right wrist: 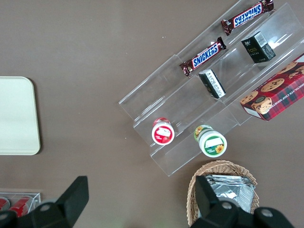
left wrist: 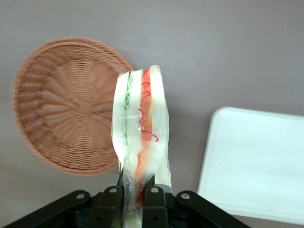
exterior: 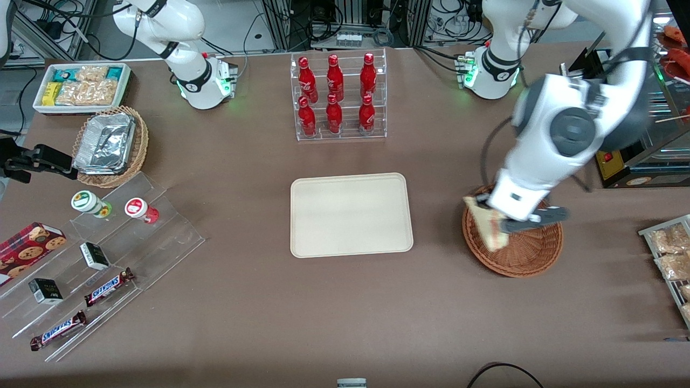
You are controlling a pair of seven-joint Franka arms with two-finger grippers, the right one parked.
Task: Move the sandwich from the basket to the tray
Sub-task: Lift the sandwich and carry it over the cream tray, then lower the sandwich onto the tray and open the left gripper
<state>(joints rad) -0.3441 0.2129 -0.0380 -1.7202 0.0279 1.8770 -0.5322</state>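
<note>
My left gripper (exterior: pixel 498 225) is shut on the sandwich (exterior: pixel 488 226), a clear-wrapped wedge of white bread with red and green filling, and holds it lifted above the reddish-brown wicker basket (exterior: pixel 525 250) at the edge toward the tray. In the left wrist view the sandwich (left wrist: pixel 141 137) stands pinched between the two black fingers (left wrist: pixel 110 204), with the basket (left wrist: pixel 66 118) empty below it and the tray (left wrist: pixel 256 161) beside it. The cream-beige tray (exterior: pixel 351 214) lies flat at the table's middle, bare.
A clear rack of red bottles (exterior: pixel 338 97) stands farther from the front camera than the tray. A wire rack of snack bags (exterior: pixel 668 253) sits at the working arm's end. Clear display steps with candy bars (exterior: pixel 102 253), a tan basket of foil containers (exterior: pixel 110 145) and a white snack bin (exterior: pixel 81 86) lie toward the parked arm's end.
</note>
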